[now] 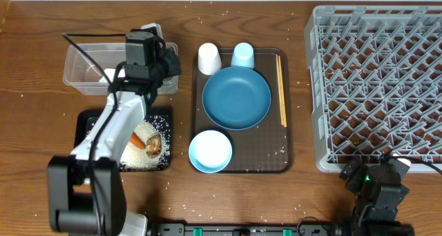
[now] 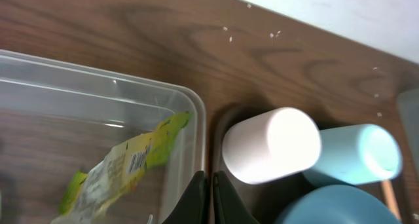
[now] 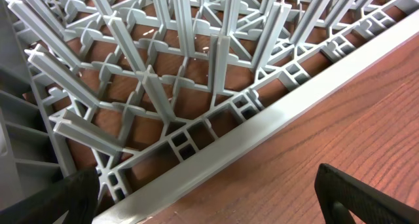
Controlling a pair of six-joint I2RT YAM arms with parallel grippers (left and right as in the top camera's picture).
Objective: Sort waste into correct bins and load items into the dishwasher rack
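My left gripper [image 2: 211,201] is shut with nothing in it, over the right wall of the clear tub [image 2: 98,99]. A green-yellow packet [image 2: 124,165] lies inside that tub. In the overhead view the left gripper [image 1: 173,65] hangs between the clear tub [image 1: 90,60] and the white cup [image 1: 209,58]. The black tray [image 1: 83,119] holds rice [image 1: 141,131], a carrot [image 1: 138,142] and a brown lump [image 1: 152,146]. The blue plate [image 1: 236,96], bowl [image 1: 210,151], light-blue cup [image 1: 242,55] and chopsticks [image 1: 281,87] sit on the brown serving tray. My right gripper [image 3: 209,204] is open beside the rack [image 3: 196,86].
The grey rack [image 1: 376,84] fills the right side of the table, and the right gripper [image 1: 376,177] rests at its near edge. The brown serving tray [image 1: 293,143] lies in the middle. A white object [image 1: 107,75] shows in the tub. Rice grains are scattered over the wood.
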